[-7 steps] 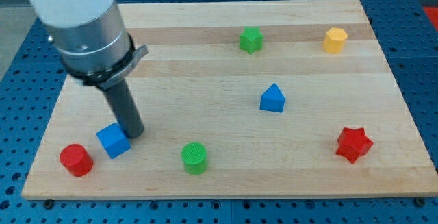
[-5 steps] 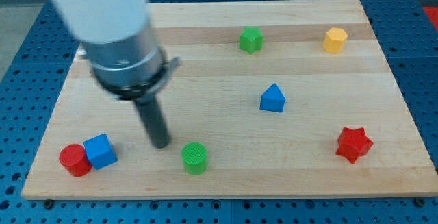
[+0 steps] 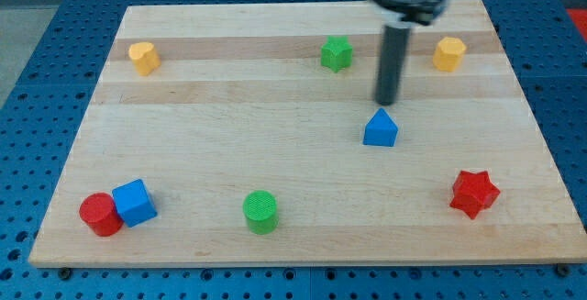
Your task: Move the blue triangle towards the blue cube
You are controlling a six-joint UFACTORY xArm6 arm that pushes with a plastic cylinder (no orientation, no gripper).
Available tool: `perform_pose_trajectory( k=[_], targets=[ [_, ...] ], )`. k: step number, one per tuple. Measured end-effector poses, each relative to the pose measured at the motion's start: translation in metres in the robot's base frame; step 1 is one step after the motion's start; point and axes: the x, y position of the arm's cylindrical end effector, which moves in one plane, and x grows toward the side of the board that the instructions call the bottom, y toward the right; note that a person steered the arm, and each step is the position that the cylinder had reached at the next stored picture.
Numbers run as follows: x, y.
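Note:
The blue triangle (image 3: 380, 129) lies right of the board's centre. My tip (image 3: 385, 103) stands just above it in the view, very close to its top corner. The blue cube (image 3: 134, 202) sits near the board's lower left corner, touching the red cylinder (image 3: 98, 215) on its left. The rod comes down from the view's top.
A green cylinder (image 3: 260, 212) lies at the bottom centre. A red star (image 3: 474, 193) is at the lower right. A green block (image 3: 337, 53) and a yellow block (image 3: 448, 53) are near the top right. Another yellow block (image 3: 143, 57) is at the top left.
The arm has swung from the lower left to the upper right, next to the blue triangle. The triangle has shifted slightly right. The top-left yellow block is now uncovered.

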Motion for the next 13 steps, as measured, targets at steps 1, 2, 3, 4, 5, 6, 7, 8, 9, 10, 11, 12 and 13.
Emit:
perform_pose_trajectory(
  k=[1,2,3,4,5,6,7,8,9,10,11,12,13],
  targets=[
    [0.017,0.055],
    [0.029,0.065],
    [0.049,0.065],
    [0.049,0.044],
    [0.049,0.024],
    [0.049,0.019],
    [0.049,0.009],
    [0.037,-0.011],
    [0.037,-0.02],
    [0.037,-0.029],
    [0.037,-0.043],
    [0.037,-0.059],
    [0.041,-0.073]
  ],
)
